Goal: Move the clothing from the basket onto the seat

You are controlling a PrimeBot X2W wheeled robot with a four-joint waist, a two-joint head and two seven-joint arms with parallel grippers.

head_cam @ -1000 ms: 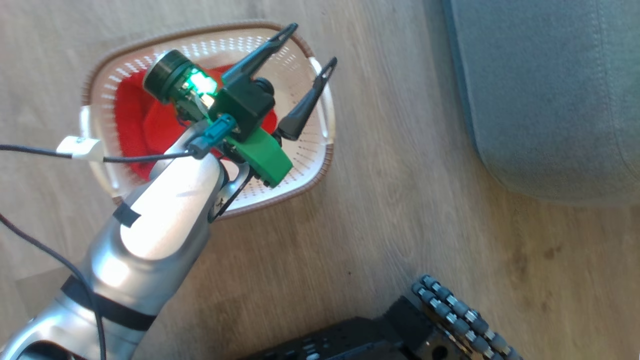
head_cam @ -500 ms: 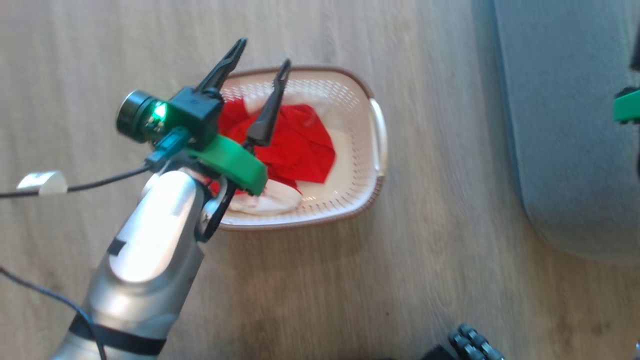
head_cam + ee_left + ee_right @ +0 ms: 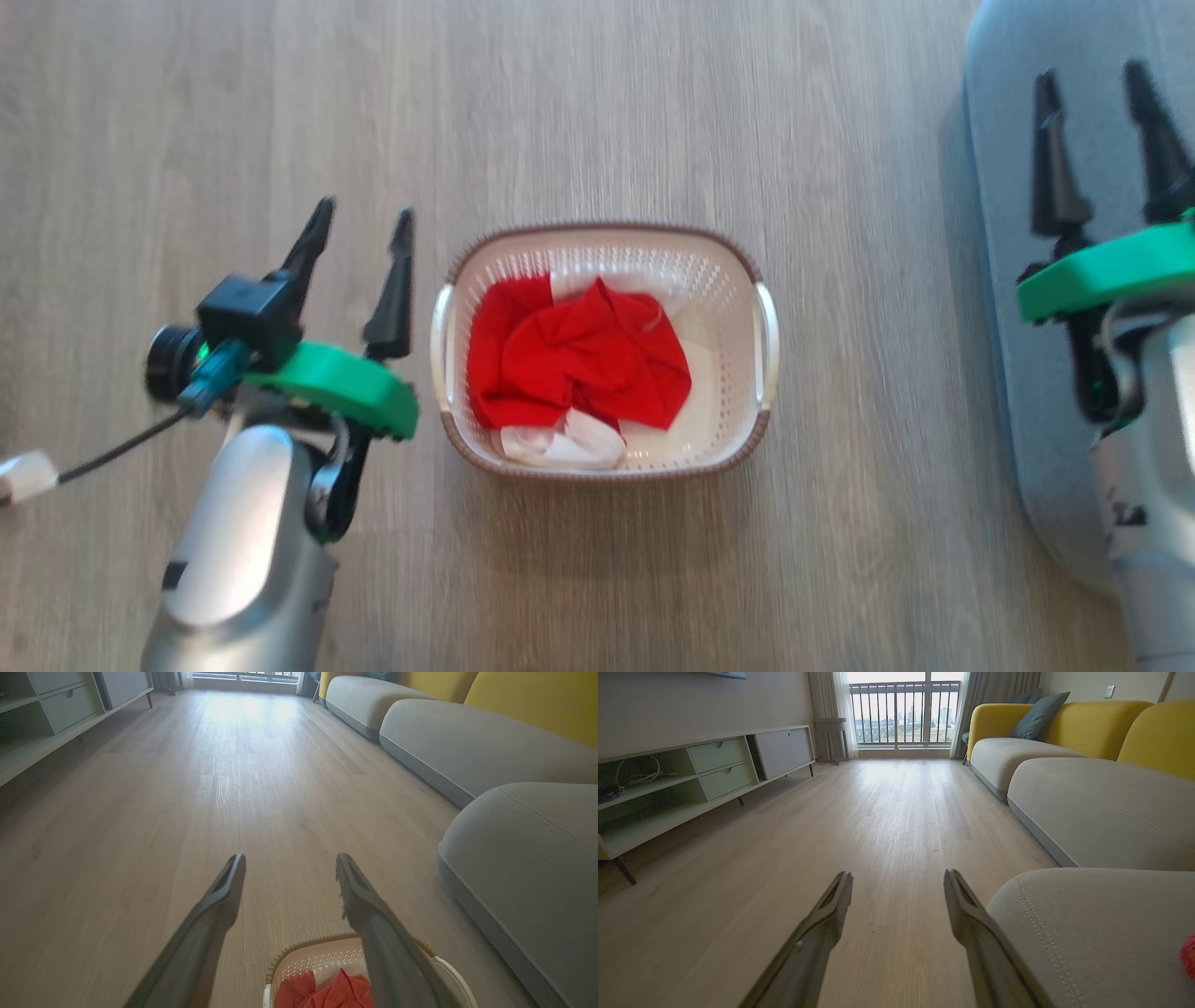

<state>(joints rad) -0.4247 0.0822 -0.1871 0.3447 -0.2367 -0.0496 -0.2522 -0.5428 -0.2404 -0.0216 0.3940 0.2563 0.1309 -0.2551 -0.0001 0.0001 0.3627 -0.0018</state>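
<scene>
Clothing (image 3: 569,359) lies bunched in your basket (image 3: 724,289) at frame centre; left gripper (image 3: 366,207), lower left, and right gripper (image 3: 1090,73), far right, gape empty.

Left gripper (image 3: 364,210): two long, tapering black fingers (image 3: 397,280) on a bright green mounting plate (image 3: 345,383), beside a boxy black camera module (image 3: 247,313) with a round lens barrel (image 3: 171,362). A teal connector (image 3: 213,373) feeds a thin black cable (image 3: 112,450) that carries a white tag (image 3: 23,474); the left forearm (image 3: 243,560) is glossy silver with a small black mark (image 3: 175,574). Right gripper (image 3: 1090,73): same black fingers, a green right plate (image 3: 1111,271), and a pale grey right forearm (image 3: 1153,560) with small dark markings.
</scene>
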